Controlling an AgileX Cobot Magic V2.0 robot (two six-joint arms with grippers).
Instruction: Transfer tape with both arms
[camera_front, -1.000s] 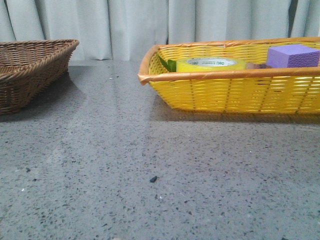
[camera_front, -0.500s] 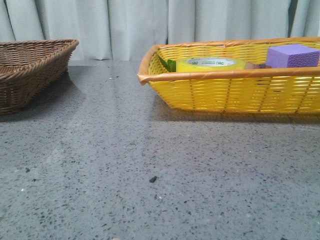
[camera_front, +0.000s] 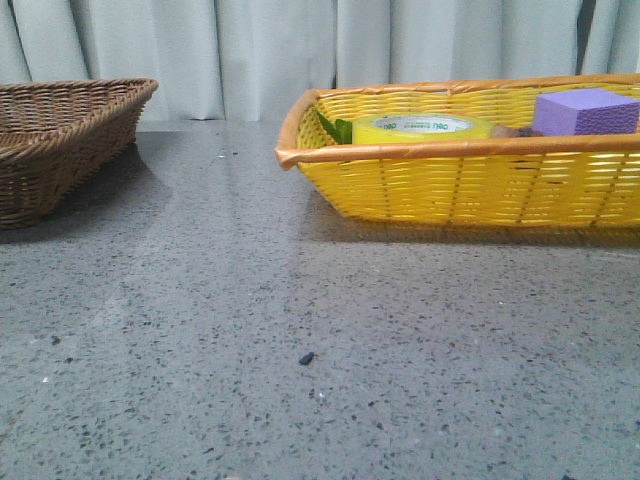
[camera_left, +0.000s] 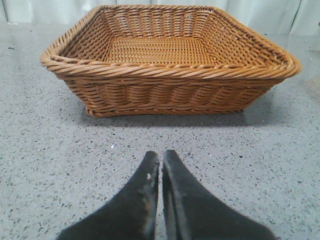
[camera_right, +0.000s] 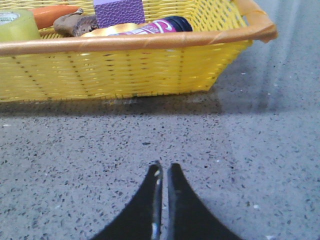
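We are seeing the wide roll of glossy translucent yellow tape (camera_front: 424, 128) lying flat inside the yellow woven plastic basket with an orange-wrapped rim (camera_front: 460, 185), toward its left end, its white core ring facing up. A purple foam block (camera_front: 585, 110) is sitting in the same basket, off to the tape's right. In the right wrist view an orange carrot (camera_right: 55, 10) is resting just beside the tape. A brown wicker basket of twisted cane (camera_left: 170, 60) is standing well apart on the speckled grey stone table (camera_front: 300, 330). Our left gripper (camera_left: 161, 159) and right gripper (camera_right: 164, 169) are both hovering low over bare tabletop, matte-black tapered fingers pressed nearly together, holding nothing.
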